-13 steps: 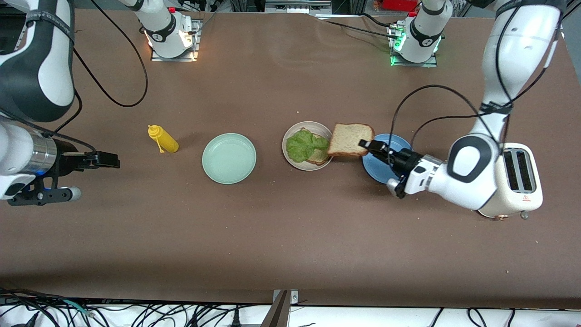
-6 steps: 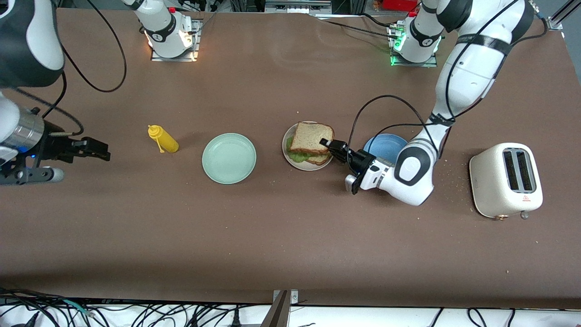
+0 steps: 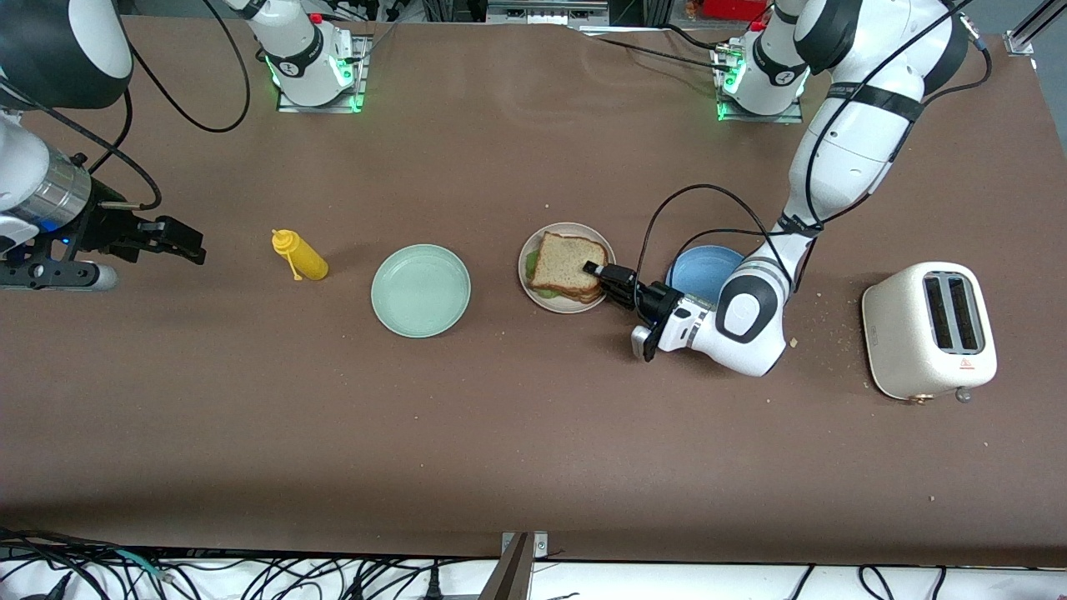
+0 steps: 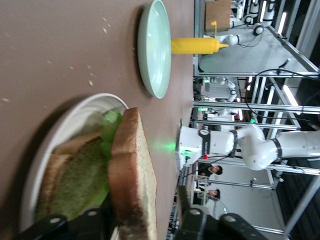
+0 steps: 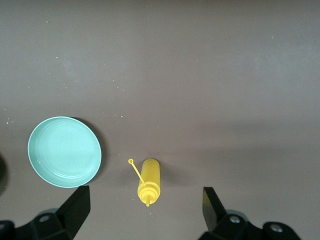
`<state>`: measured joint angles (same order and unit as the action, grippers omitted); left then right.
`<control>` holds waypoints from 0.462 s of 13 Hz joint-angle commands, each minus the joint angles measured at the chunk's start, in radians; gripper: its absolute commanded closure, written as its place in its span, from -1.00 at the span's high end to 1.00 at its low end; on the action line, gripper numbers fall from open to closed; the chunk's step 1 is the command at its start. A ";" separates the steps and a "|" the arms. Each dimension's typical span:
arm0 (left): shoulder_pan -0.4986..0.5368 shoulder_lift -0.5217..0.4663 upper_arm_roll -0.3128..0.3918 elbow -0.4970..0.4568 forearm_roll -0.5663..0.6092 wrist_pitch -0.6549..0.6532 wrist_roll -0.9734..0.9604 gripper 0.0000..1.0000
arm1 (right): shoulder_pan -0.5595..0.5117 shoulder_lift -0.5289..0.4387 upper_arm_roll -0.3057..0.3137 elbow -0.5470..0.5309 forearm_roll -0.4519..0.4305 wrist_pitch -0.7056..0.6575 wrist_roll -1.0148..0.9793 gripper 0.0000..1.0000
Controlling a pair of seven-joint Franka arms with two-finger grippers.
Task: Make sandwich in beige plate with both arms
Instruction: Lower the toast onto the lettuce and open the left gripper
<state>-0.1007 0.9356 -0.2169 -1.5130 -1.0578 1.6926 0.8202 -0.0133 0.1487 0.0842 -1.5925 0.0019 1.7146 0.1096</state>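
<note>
**Table-top inventory, front view. Dial centred on the beige plate, 12 o'clock toward the robot bases.**

1. Table (image 3: pixel 533 433): brown surface with scattered crumbs.
2. Left arm (image 3: pixel 842 150): white. It reaches down from its base at 1 o'clock and bends low over the table near the blue plate.
3. Right arm (image 3: pixel 33 175): white and black. It waits at its own end of the table.
4. Toaster (image 3: pixel 929 331): cream, 2 slots. It stands at 3 o'clock, well apart from the plate, at the left arm's end.
5. Mint green plate (image 3: pixel 421 290): at 9 o'clock, near the beige plate but not touching it.
6. Beige plate (image 3: pixel 560 306): round, near the table's middle. It carries the sandwich.
7. Blue plate (image 3: pixel 696 271): at 3 o'clock, just beside the beige plate and partly covered by the left arm.
8. Sandwich (image 3: pixel 567 265): lies on the beige plate. The top bread slice (image 4: pixel 132 170) rests over the lettuce (image 4: pixel 107 122) and the bottom slice (image 4: pixel 75 142). Green shows at the 9 o'clock edge.
9. Yellow squeeze bottle (image 3: pixel 302 257): lies on its side at 9 o'clock, on the right-arm side of the mint green plate.
10. Left gripper (image 3: pixel 593 271): at the sandwich's 3 o'clock edge. Its jaws are parted and straddle the top slice's crust, with a gap on 1 side. It is not clamping the slice.
11. Right gripper (image 3: pixel 198 247): over bare table at 9 o'clock of the bottle. Its jaws are spread wide and hold nothing.
</note>
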 commanded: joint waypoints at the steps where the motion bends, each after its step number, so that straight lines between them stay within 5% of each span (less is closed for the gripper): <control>1: -0.008 -0.066 0.014 -0.015 0.077 0.033 0.010 1.00 | -0.008 0.002 0.011 -0.003 -0.010 0.000 0.021 0.99; 6: -0.002 -0.193 0.013 -0.004 0.307 0.030 -0.209 1.00 | -0.014 0.005 -0.015 -0.001 -0.017 0.005 0.045 0.99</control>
<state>-0.0987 0.8265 -0.2085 -1.4996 -0.8371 1.7175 0.7157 -0.0138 0.1541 0.0791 -1.5940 -0.0006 1.7155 0.1491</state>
